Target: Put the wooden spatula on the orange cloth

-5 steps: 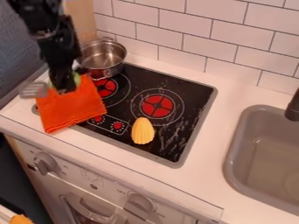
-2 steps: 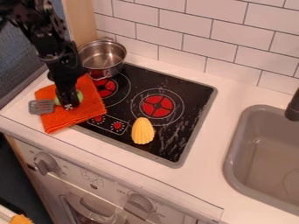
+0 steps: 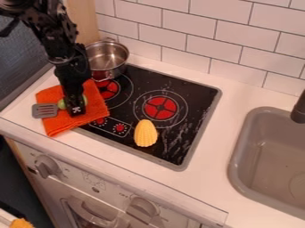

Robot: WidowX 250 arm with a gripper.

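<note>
Black two-finger tool [image 3: 76, 109]: hung low over the orange cloth, at the green handle; whether it gripped the handle or was open could not be told.
Grey slotted spatula with a green handle [image 3: 44, 110]: lay across the cloth directly under the tool, its head to the view's left, jutting past the cloth's edge; no wood showed on it.
Rumpled orange fabric cloth [image 3: 67, 122]: spread beneath the tool, partly over the black stovetop with red burner rings [image 3: 199, 93] and partly on the white table [image 3: 244, 91].
Round steel pot [image 3: 108, 59]: stood behind the tool.
Yellow ribbed corn-like piece [image 3: 146, 133]: rested on the stovetop, to the tool's right and nearer the camera.
Placing step: appeared to be at the set-down, the task all but complete.
Next move: called for a gentle release and a straight lift, without dragging the spatula off.
</note>
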